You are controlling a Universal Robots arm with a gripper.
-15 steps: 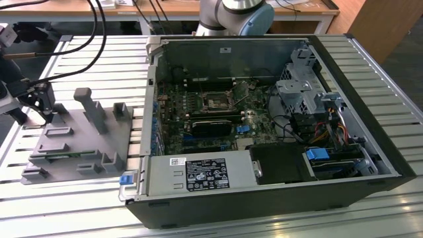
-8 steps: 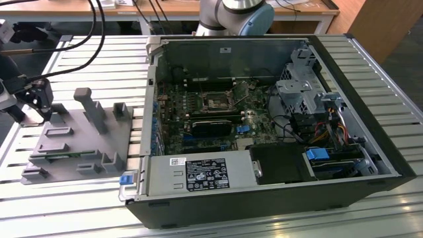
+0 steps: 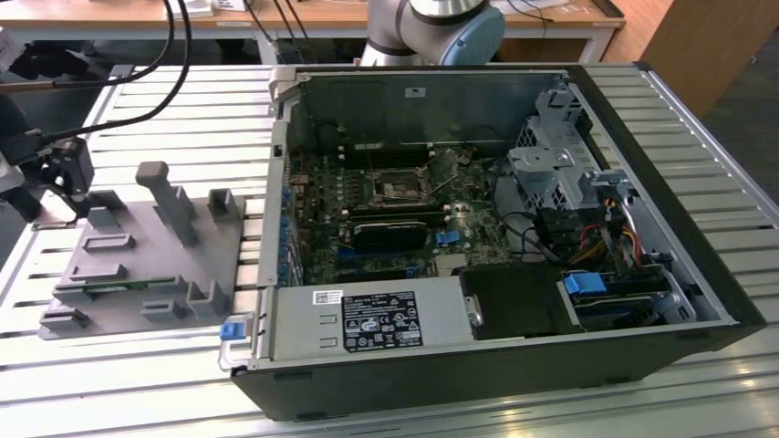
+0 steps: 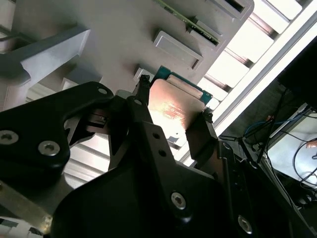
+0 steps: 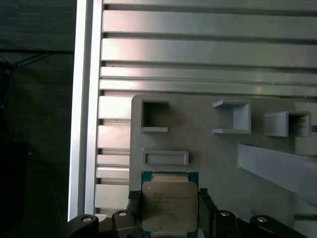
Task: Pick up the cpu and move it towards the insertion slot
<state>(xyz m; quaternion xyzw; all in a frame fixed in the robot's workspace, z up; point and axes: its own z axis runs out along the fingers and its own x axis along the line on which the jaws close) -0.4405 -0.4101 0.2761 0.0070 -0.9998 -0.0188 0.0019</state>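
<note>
While the pincer point(image 5: 168, 195) holds the cpu point(image 5: 170, 210), I judge the task to be only at its first step. In both wrist views its two black fingers point(image 4: 200, 134) sit against opposite edges of the chip. I read it as narrowed to the chip's width and gripping it. The chip is clear of the grey plastic fixture point(image 3: 146, 274). It is at the fixture's corner, just beside a shallow rectangular recess point(image 5: 165, 157).

The carry is not yet done. In the exterior view the pincer hangs over the fixture at the far left. The insertion slot point(image 3: 402, 189) lies well apart from it, on the green board inside the open computer case point(image 3: 487, 383).

The worktop point(image 3: 182, 109) is ribbed, bright aluminium slats, and light glares off them in the wrist views. The fixture lies flat on it beside the case. The arm's base point(image 3: 439, 23) stands behind the case, and black cables point(image 3: 164, 64) hang over the worktop on the exterior view's left. Wooden furniture point(image 3: 706, 46) stands behind.
</note>
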